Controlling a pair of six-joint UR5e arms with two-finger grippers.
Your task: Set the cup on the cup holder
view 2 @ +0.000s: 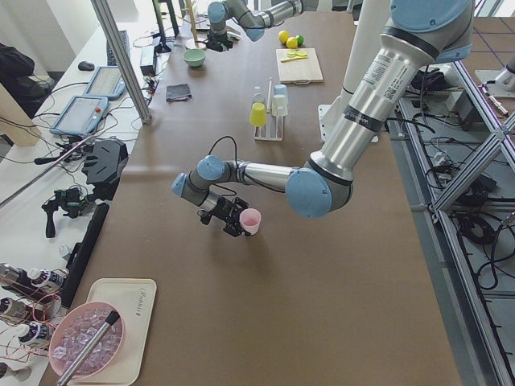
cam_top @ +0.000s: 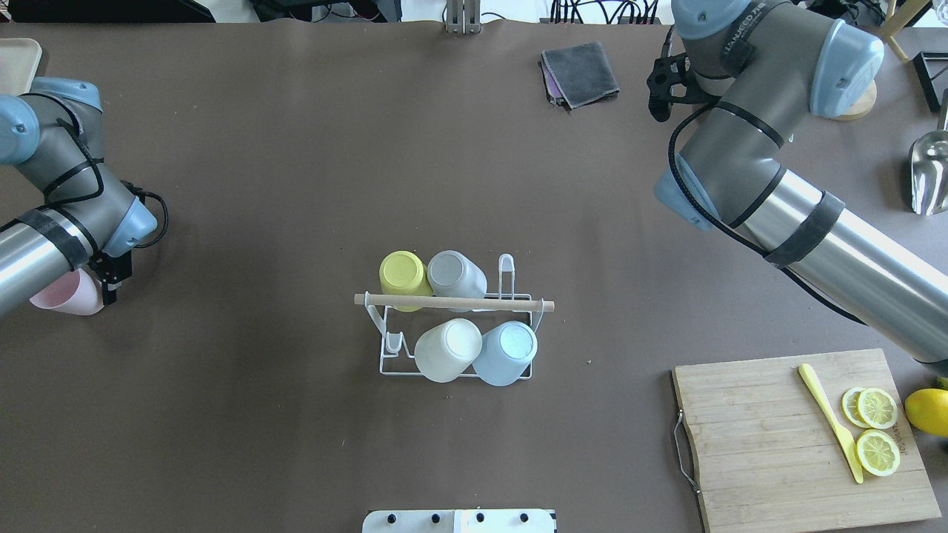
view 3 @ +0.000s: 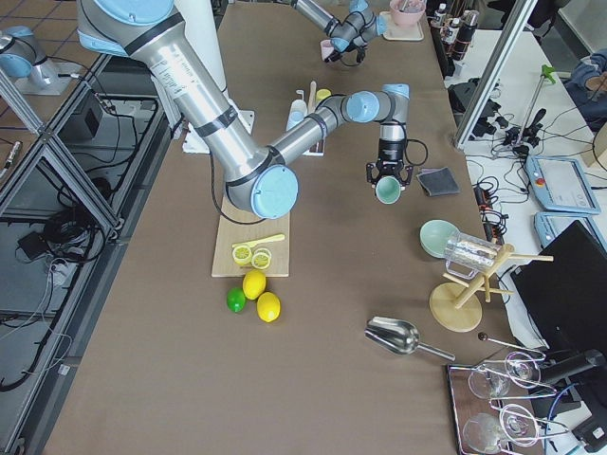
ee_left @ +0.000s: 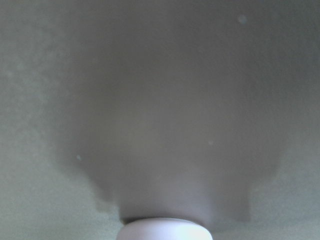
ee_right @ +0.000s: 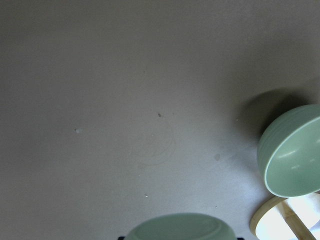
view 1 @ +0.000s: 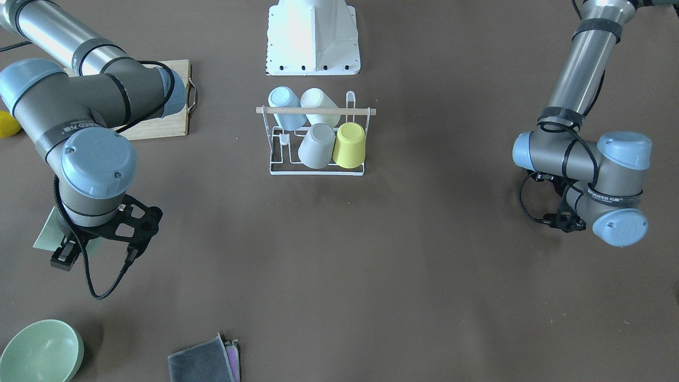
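The cup holder [cam_top: 452, 301], a white wire rack with a wooden rod across its top, stands mid-table and carries several upside-down cups: yellow, grey, white and light blue. It shows again as the cup holder [view 1: 316, 172] in the front-facing view. At the table's left end my left gripper [cam_top: 109, 285] is closing on a pink cup [cam_top: 68, 300]; the pink cup's [ee_left: 165, 230] rim fills the bottom edge of the left wrist view. Far across the table my right gripper [view 3: 387, 175] is shut on a pale green cup [view 3: 387, 191], also visible as the green cup [view 1: 46, 234].
A wooden cutting board [cam_top: 770, 444] with lemon slices and a yellow knife lies at the near right, a lemon [cam_top: 929, 411] beside it. A green bowl [view 1: 40, 353], folded cloths [cam_top: 579, 70] and a metal scoop [cam_top: 929, 174] lie at the far right. The white robot base [view 1: 313, 37] stands behind the rack.
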